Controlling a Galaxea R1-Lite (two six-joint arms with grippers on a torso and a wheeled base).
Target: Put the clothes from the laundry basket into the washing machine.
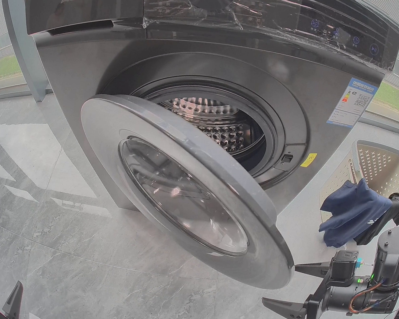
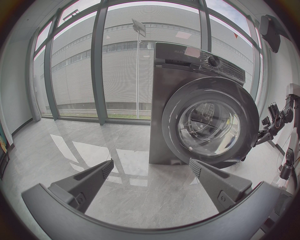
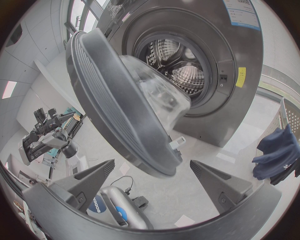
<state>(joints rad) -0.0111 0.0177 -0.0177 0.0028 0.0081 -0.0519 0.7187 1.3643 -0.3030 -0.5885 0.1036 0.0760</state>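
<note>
Grey floor (image 1: 60, 247), clothes (image 1: 353, 212) draped over basket (image 1: 386, 161); apart from right hand (image 1: 280, 285)

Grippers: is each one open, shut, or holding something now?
Left gripper: open, holding nothing.
Right gripper: open, holding nothing.

Washing machine (image 1: 101, 64) bears blue label (image 1: 352, 103), yellow sticker (image 1: 308, 159).

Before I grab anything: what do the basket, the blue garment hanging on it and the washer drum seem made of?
Basket: probably rigid plastic, pale and matte, with moulded perforated walls. Blue garment: soft cloth, matte navy, draping in folds over the rim; fibre unclear. Drum: likely stainless steel, shiny, its embossed surface catching bright reflections.
</note>
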